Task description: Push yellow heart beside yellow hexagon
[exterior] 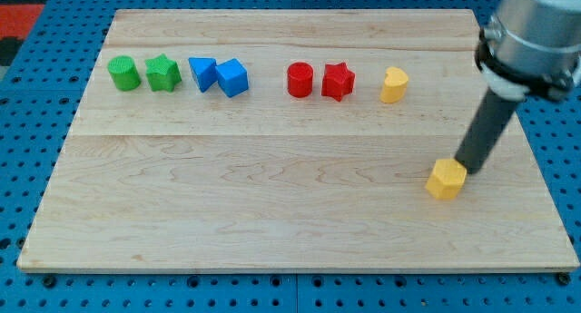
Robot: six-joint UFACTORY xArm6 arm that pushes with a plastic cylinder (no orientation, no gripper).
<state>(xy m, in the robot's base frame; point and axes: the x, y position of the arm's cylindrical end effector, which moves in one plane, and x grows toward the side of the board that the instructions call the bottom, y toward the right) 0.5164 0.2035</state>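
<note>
No readable writing or labels that we can make out. Wooden board (272,204) sits on a blue pegboard surface (36,95). Far row on the board, left to right: green cylinder (123,73) just beside green star (162,73), then blue triangle (201,73) touching or nearly touching blue cube (232,77), then red cylinder (300,79) just beside red star (337,80), then yellow heart (393,84) at the right end of the row, apart from the red star. Yellow hexagon (447,179) is nearer and further right, well apart from the heart. Between heart and hexagon we see bare wood, no block in the way. We have no gripper, just the dark rod; my tip (466,168) is at the hexagon's far-right edge, touching or just beside it, holding nothing. Rod slants up to the grey arm housing (536,36) at far right. No containers in view
</note>
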